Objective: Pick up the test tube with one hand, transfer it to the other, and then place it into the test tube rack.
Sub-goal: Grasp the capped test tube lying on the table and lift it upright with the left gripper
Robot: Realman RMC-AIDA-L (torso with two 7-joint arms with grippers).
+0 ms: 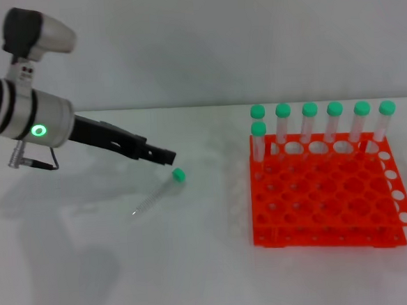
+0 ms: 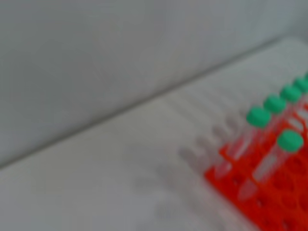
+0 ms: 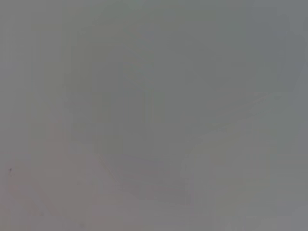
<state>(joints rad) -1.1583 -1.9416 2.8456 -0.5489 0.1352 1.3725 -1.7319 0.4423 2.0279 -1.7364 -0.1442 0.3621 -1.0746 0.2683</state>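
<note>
A clear test tube (image 1: 157, 192) with a green cap (image 1: 178, 174) lies flat on the white table, its pointed tip toward the near left. My left gripper (image 1: 163, 155), black fingers on a white-and-silver arm with a green light, hovers just above and behind the cap, apart from it. The orange-red rack (image 1: 325, 200) stands at the right with several green-capped tubes (image 1: 310, 127) upright along its far row and one in the second row. The rack (image 2: 269, 202) and its tubes (image 2: 250, 134) show in the left wrist view. My right gripper is out of view.
The white table (image 1: 93, 272) runs to a grey wall at the back. The right wrist view shows only a plain grey surface.
</note>
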